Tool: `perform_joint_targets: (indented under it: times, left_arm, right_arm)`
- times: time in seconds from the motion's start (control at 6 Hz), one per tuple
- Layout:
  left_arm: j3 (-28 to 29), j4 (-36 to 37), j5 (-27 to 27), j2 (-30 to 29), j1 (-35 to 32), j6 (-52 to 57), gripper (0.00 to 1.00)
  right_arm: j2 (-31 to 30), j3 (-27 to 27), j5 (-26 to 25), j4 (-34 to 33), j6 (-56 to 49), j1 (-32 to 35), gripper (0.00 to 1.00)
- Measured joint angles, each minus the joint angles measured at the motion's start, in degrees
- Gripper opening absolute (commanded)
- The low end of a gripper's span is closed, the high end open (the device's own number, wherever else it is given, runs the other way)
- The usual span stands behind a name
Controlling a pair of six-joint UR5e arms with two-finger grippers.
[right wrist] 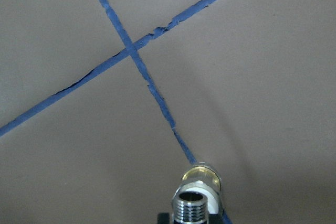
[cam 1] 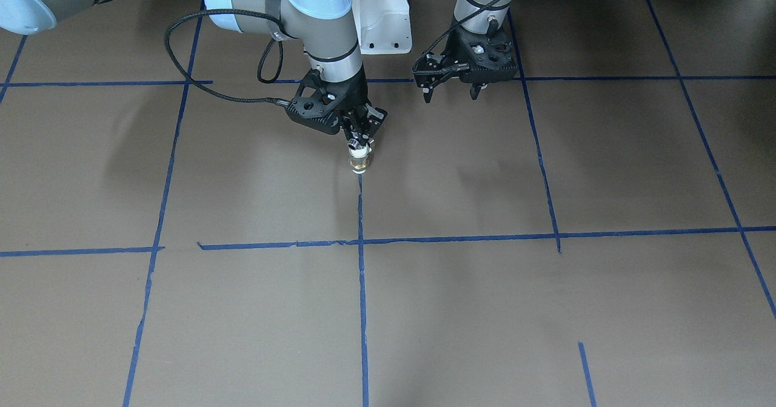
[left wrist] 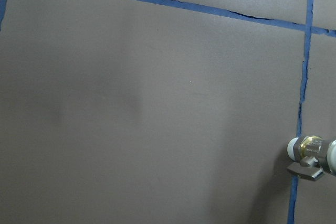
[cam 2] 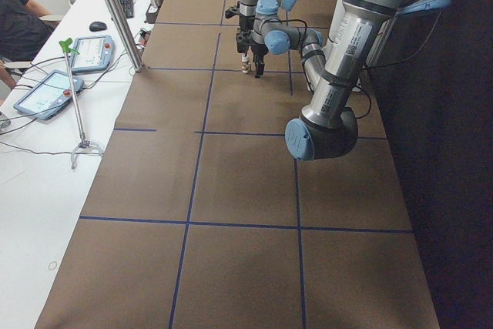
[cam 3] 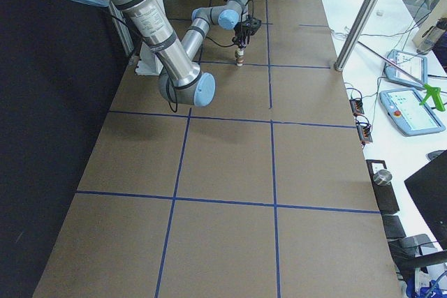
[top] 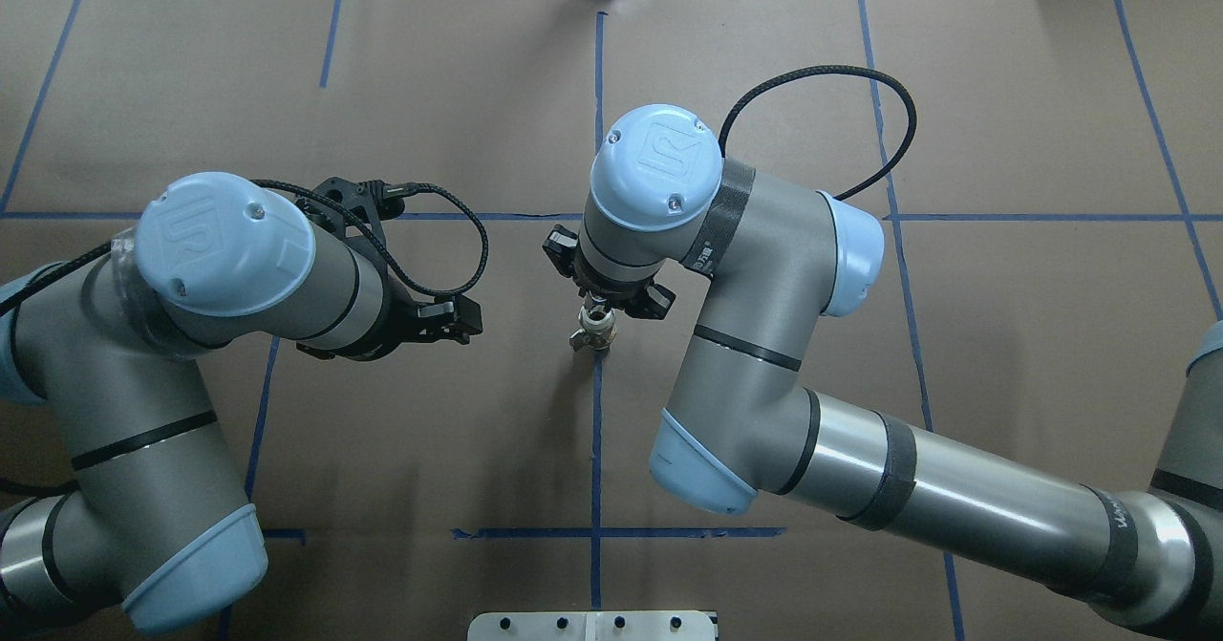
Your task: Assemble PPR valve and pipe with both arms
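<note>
Right end effector clamps the upright valve; left end effector hangs open nearby

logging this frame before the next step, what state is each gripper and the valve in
left gripper: open, empty, hanging in the air apart from the valve
right gripper: shut on the valve's top, pointing down
valve: upright, held; cannot tell whether its lower end touches the table
</note>
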Motion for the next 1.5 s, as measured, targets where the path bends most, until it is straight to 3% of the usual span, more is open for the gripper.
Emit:
perform_joint_targets:
  times: [0.33, 0.5, 0.67, 1.0, 1.17, 1.33, 1.5]
  left_arm:
    - [0.0, -0.07, -0.01, -0.04, 0.04, -0.06, 1.0]
    - [0.0, -0.14, -0.01, -0.01, 0.05, -0.08, 1.0]
    - [0.0, -0.25, -0.01, 0.01, 0.02, -0.08, 1.0]
    - [-0.08, -0.55, -0.01, 0.08, 0.01, -0.09, 1.0]
    - [-0.2, -0.6, -0.01, 0.1, 0.01, -0.09, 1.0]
    - [-0.22, -0.61, -0.01, 0.09, 0.02, -0.09, 1.0]
    - [-0.29, -0.61, -0.01, 0.07, 0.01, 0.1, 1.0]
  right_arm:
    - [-0.19, 0.02, -0.08, -0.08, -0.02, -0.09, 0.06]
    - [-0.18, 0.05, -0.07, -0.06, -0.02, -0.11, 0.38]
    - [-0.14, 0.04, -0.04, 0.01, 0.0, -0.13, 0.57]
    - [-0.11, -0.02, 0.01, 0.08, 0.06, -0.14, 0.7]
    - [-0.11, -0.01, 0.02, 0.11, 0.04, -0.14, 0.93]
    - [-0.04, 0.19, 0.0, 0.18, 0.0, -0.14, 1.0]
    - [-0.15, 1.38, -0.02, 0.21, -0.04, 0.02, 1.0]
